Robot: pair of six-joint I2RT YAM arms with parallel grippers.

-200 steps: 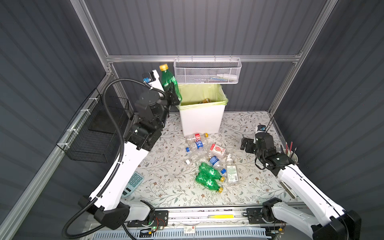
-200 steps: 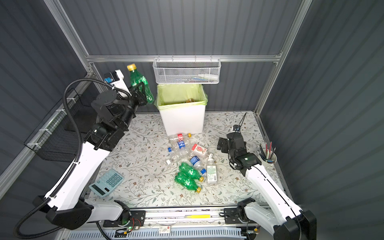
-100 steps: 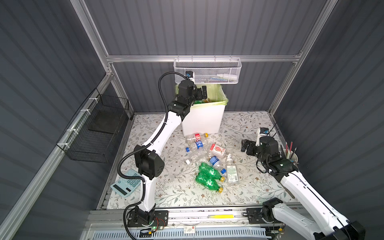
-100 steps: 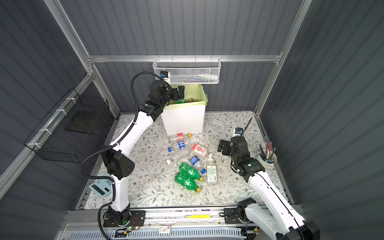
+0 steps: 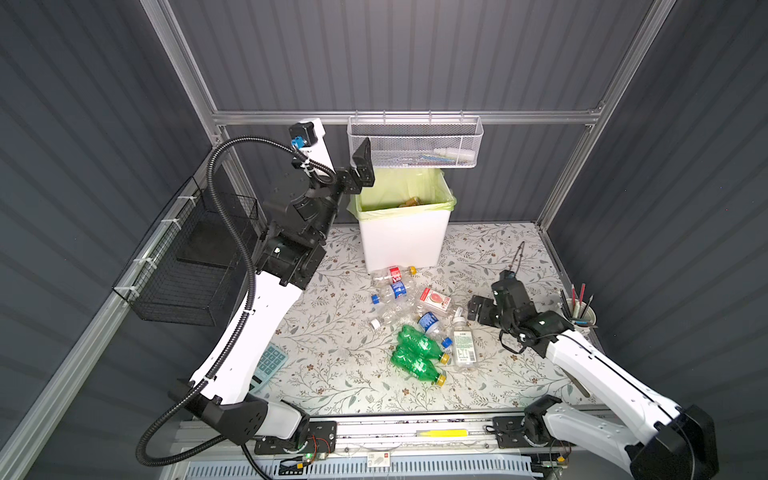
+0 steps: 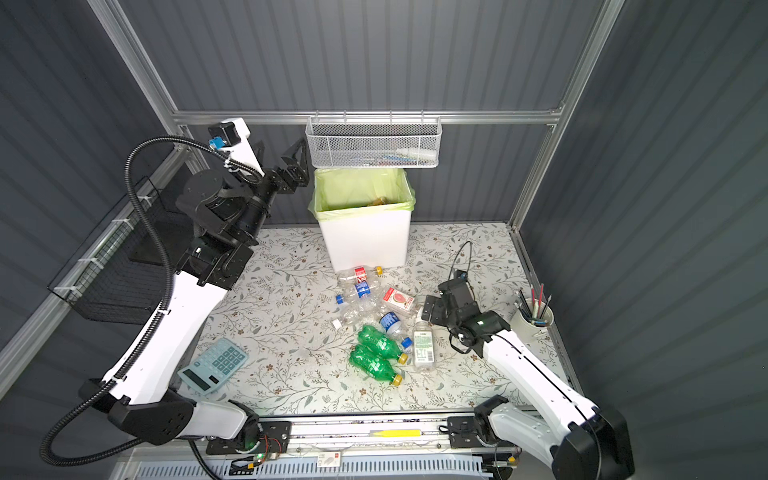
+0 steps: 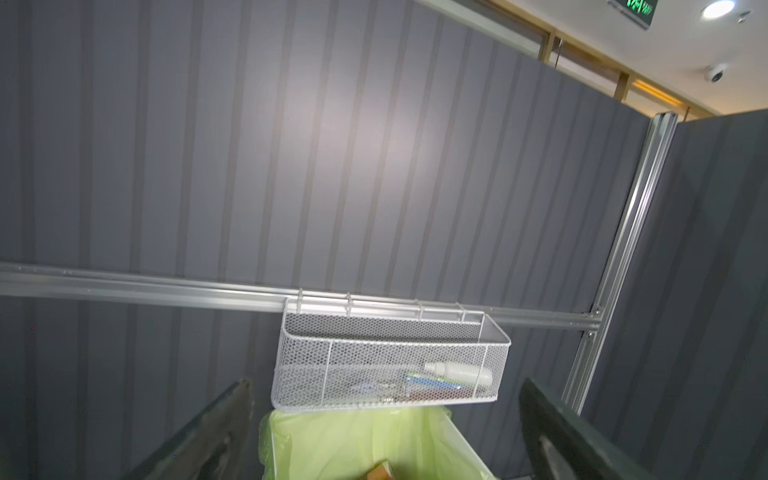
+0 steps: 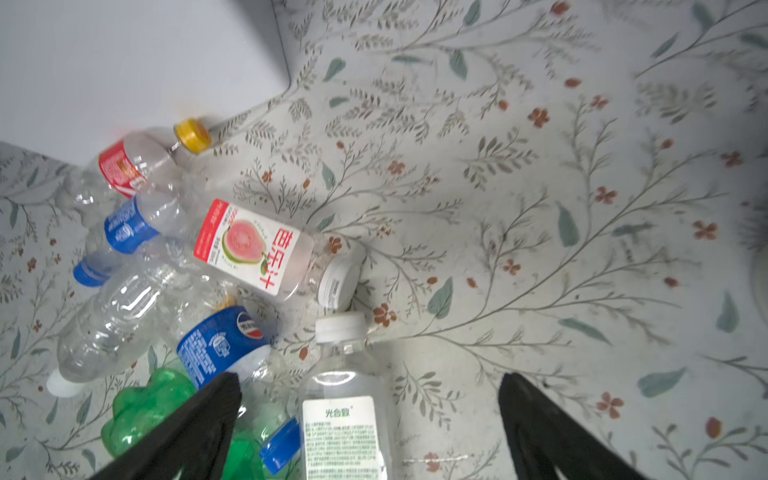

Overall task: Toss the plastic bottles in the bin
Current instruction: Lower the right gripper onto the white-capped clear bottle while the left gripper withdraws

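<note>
Bottles [image 5: 399, 291] lying in a heap in the middle of both top views, on the flowery desk [image 5: 340, 374], just below the white bin [image 5: 403, 241]. Two green bottles [image 5: 415, 344] at the heap's lower end. Left end effector [image 6: 279, 154] spread wide and empty, up high by the bin's upper left corner. Right end effector [image 8: 370, 377] spread wide, pinching nothing, low at the right edge of the heap.

1. Table cover [image 5: 332, 374], lower centre in both top views: pale grey with grey-green leafy sprigs and small red-brown flowers.
2. Bin [image 5: 403, 245], upper centre: white, with a yellow-green liner [image 5: 386, 212].
3. Green bottles [image 5: 419, 343], centre: yellow caps.
4. Clear bottle [image 5: 392, 273] just below the bin: red label, yellow cap.
5. Calculator [image 6: 214, 365], lower left: pale teal.
6. Mesh basket [image 5: 415, 143], top centre: white.
7. Wire basket [image 5: 187, 270], left: black.
</note>
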